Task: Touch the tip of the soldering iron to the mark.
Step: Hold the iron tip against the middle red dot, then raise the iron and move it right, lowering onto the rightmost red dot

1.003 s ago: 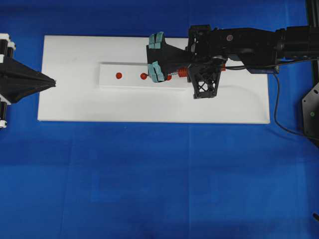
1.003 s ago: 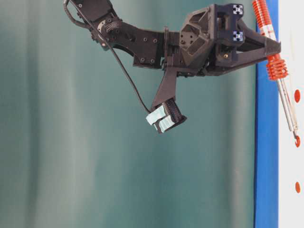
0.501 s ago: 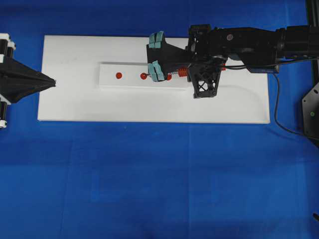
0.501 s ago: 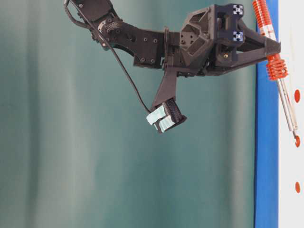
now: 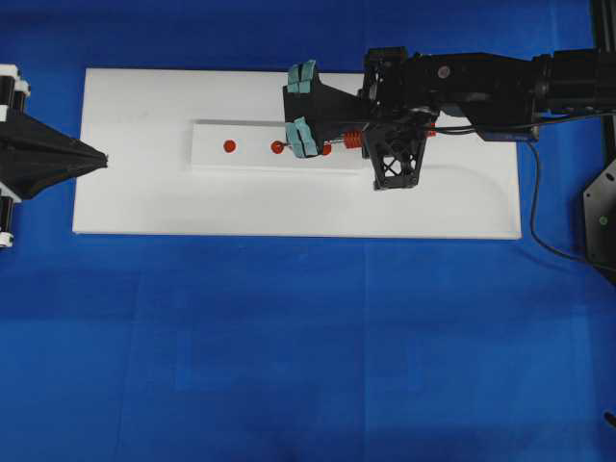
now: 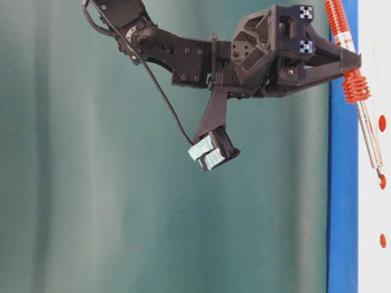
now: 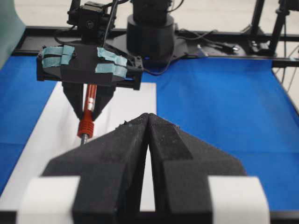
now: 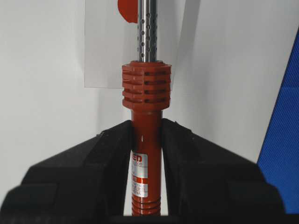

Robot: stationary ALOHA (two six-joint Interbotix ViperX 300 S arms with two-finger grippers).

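Note:
The soldering iron (image 5: pixel 352 140) has a red-orange handle and a silver shaft (image 6: pixel 367 135). My right gripper (image 5: pixel 369 137) points down at the white board, shut on the handle just behind the ribbed collar (image 8: pixel 146 87). The iron slants left, and its tip sits on the middle red mark (image 5: pixel 277 147) of three on a raised white strip (image 5: pixel 252 160). From table level the tip meets that mark (image 6: pixel 382 180). The other marks (image 5: pixel 229 146) lie to either side. My left gripper (image 5: pixel 96 159) is shut and empty at the board's left edge, and its wrist view looks toward the iron (image 7: pixel 88 116).
The white board (image 5: pixel 433 207) lies on a blue cloth (image 5: pixel 308 346). The iron's black cord (image 5: pixel 534 207) trails off to the right, past the board's edge. A teal-taped camera mount (image 5: pixel 303 111) sticks out over the strip from the right arm.

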